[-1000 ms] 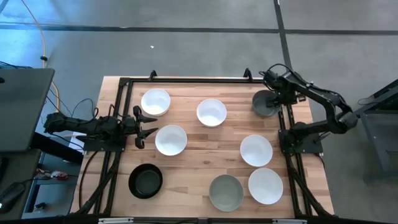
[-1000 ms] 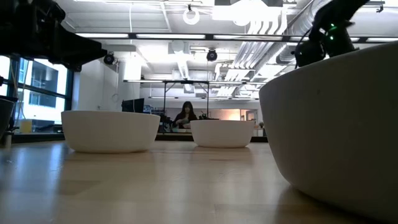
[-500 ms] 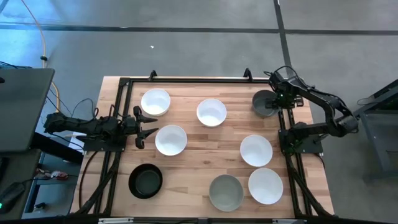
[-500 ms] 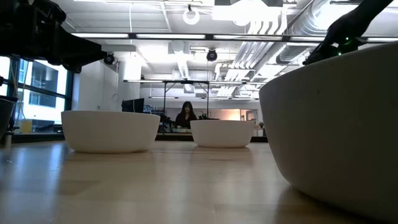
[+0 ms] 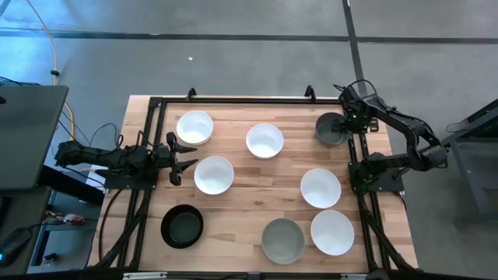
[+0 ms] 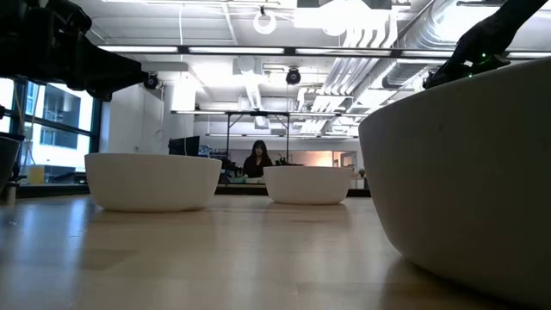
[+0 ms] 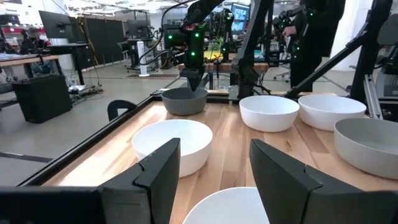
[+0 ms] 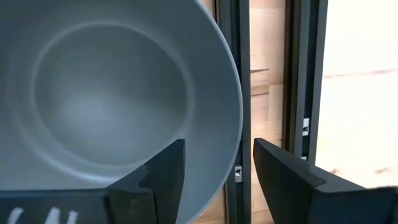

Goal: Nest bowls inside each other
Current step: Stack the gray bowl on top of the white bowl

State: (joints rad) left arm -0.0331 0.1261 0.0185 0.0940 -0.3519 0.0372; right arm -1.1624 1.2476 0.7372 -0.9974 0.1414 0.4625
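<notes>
One camera looks straight down on the whole desk (image 5: 257, 202); another sits at desk level, close behind a grey bowl (image 6: 465, 172), facing the room. Each wrist camera looks past its own tool, and both share the far grey bowl (image 7: 185, 101) with the overhead view.

The left gripper (image 5: 180, 155) is held up at the left edge, fingers spread. The right gripper (image 5: 348, 118) is poised, fingers parted.

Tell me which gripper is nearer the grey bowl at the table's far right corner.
Right. The right gripper hangs open over the grey bowl's rim. The left gripper waits open at the table's opposite edge, beside a white bowl.
</notes>
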